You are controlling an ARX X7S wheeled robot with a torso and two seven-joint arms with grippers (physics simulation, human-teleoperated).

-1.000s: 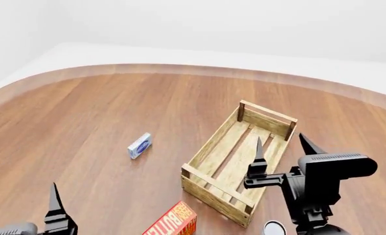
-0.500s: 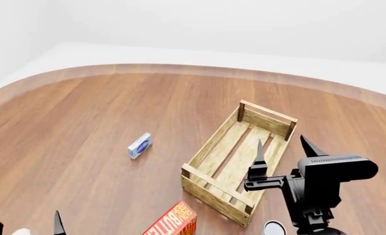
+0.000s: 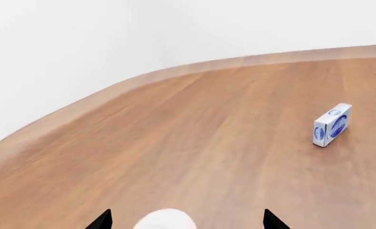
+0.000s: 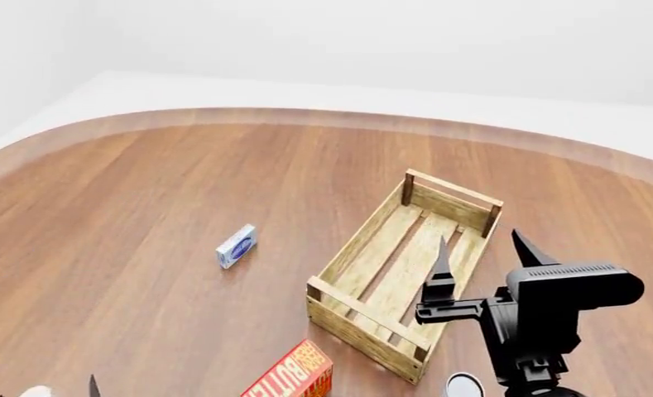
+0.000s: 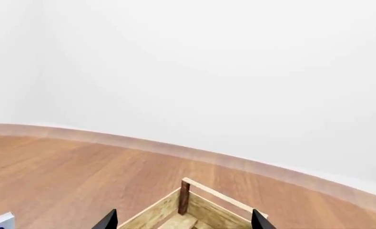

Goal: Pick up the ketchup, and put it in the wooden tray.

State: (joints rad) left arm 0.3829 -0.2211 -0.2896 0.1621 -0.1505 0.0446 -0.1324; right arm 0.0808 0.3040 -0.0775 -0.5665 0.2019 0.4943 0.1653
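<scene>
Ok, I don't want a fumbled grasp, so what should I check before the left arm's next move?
1. Ketchup identified: cannot tell; only a white rounded top shows, body hidden.
2. Left gripper open, fingers either side of that top: ok.
3. Wooden tray free inside: ok.
4. Right gripper clear of the tray: not ok; in the head view it overlaps the tray's right side.
5. Blue box away from the tray: ok.

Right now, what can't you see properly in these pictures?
- Ketchup: only its white cap peeks over the bottom edge, head and left wrist views.
- Left gripper: cut off; just fingertips show.
- Butter box: cropped by the head view's bottom edge.
- Tray: mostly below the right wrist view's frame.
</scene>
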